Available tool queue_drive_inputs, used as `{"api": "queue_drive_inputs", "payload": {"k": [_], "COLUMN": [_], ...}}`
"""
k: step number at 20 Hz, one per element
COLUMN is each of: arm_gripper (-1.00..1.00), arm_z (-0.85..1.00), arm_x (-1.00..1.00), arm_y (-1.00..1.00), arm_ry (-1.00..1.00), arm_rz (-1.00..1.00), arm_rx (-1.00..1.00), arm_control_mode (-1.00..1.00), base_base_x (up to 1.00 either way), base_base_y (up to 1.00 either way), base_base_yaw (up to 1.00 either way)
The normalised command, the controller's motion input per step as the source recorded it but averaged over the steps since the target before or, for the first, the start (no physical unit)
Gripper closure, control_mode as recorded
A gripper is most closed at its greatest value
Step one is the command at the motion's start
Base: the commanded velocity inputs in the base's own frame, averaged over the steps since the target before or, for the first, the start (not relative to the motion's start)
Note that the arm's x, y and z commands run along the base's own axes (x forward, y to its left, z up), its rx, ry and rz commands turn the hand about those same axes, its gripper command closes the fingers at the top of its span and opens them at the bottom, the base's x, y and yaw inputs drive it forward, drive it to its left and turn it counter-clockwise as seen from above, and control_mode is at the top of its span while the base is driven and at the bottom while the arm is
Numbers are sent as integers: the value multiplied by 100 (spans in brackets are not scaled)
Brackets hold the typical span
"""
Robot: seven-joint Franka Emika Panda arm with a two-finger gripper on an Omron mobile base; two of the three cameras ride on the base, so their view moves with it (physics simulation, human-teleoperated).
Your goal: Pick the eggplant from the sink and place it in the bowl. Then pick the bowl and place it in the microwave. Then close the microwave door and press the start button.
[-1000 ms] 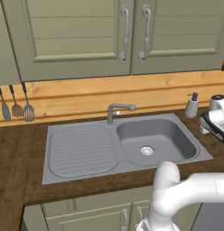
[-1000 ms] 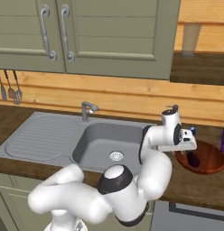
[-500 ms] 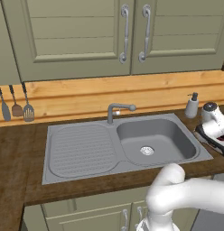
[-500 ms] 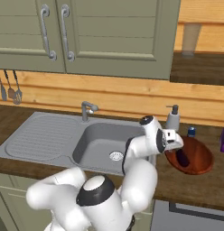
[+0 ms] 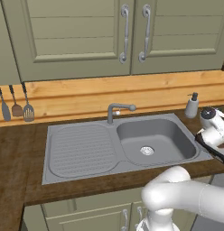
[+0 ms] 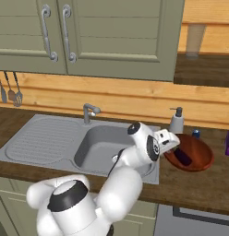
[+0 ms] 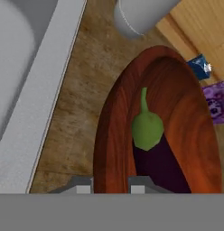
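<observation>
— The end effector (image 7: 112,185) sits at the bowl's (image 6: 201,156) near rim; I can't tell how wide its jaws stand or whether they grip.

— And the eggplant (image 7: 155,155)?

— Lying inside that bowl, on the desk (image 6: 199,184) right of the sink (image 6: 56,138).

The arm has swung in low over the counter's right end — as a second ago, the hand is down at the bowl's left rim, beside the sink's (image 6: 79,143) right edge. The gripper (image 7: 111,182) has narrowed — its tips now straddle the near rim of the bowl (image 7: 177,113). The eggplant (image 7: 152,149) lies inside the bowl, green stem end pointing away from the hand; it was in view earlier too. In the left base view the hand has slid further toward the counter's front edge.
</observation>
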Motion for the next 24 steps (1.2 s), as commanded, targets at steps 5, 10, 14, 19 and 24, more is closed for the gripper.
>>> {"api": "queue_drive_inputs", "payload": {"k": [5, 10, 14, 19, 24], "arm_gripper": [100, 100, 100, 100, 100], "arm_z": [45, 60, 63, 61, 50], "arm_x": [-32, -34, -48, -46, -48], "arm_y": [0, 0, 0, 2, 21], "arm_ry": [0, 0, 0, 0, 2], "arm_rz": [27, 29, 29, 25, 27], "arm_rx": [-20, -3, 0, -4, -5], "arm_control_mode": [-100, -100, -100, -100, -100], "base_base_x": [0, 0, 0, 0, 0], "base_base_y": [0, 0, 0, 0, 0], "base_base_yaw": [0, 0, 0, 0, 0]}}
